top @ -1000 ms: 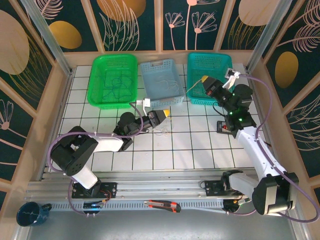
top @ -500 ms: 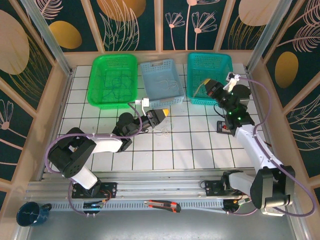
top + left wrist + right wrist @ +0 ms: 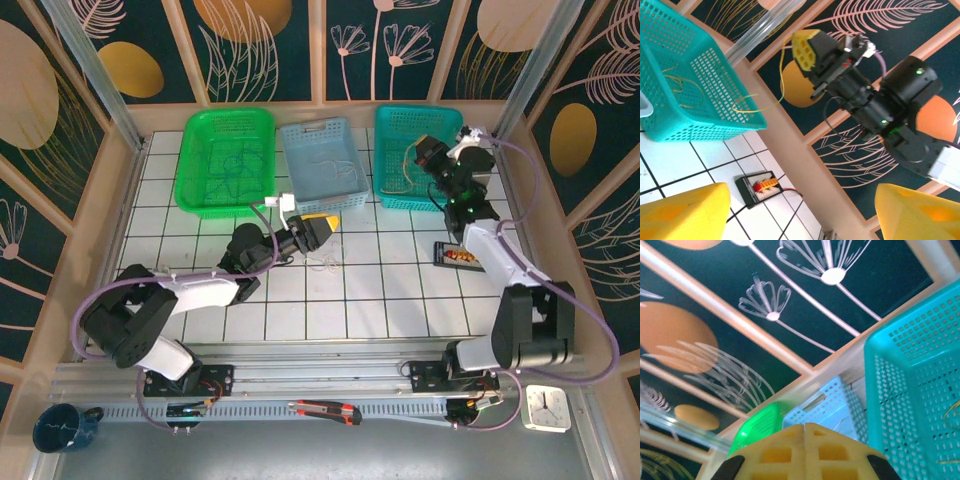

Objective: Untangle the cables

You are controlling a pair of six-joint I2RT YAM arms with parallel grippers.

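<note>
The cables are thin wires. A yellowish one (image 3: 781, 85) hangs from my right gripper (image 3: 807, 47) down over the rim of the teal basket (image 3: 715, 127), where more yellowish loops (image 3: 680, 85) lie. My right gripper (image 3: 425, 151) is shut on it above that basket (image 3: 385, 195); its yellow fingers (image 3: 805, 426) are pressed together. A whitish cable (image 3: 322, 264) lies on the tiles just in front of my left gripper (image 3: 318, 228), which stands open with nothing between its fingers (image 3: 680, 212). Greenish wire (image 3: 230, 165) lies in the green basket, whitish wire (image 3: 322, 160) in the pale blue one.
The green basket (image 3: 190, 190) and the blue basket (image 3: 340, 202) stand beside the teal one along the back wall. A small black connector board (image 3: 458, 256) lies on the tiles at right. A box cutter (image 3: 325, 409), a mug (image 3: 62, 428) and a clock (image 3: 547, 408) sit by the front rail.
My left gripper's jaws have opened wide. My right gripper has moved back and down over the teal basket, taking the yellowish cable with it.
</note>
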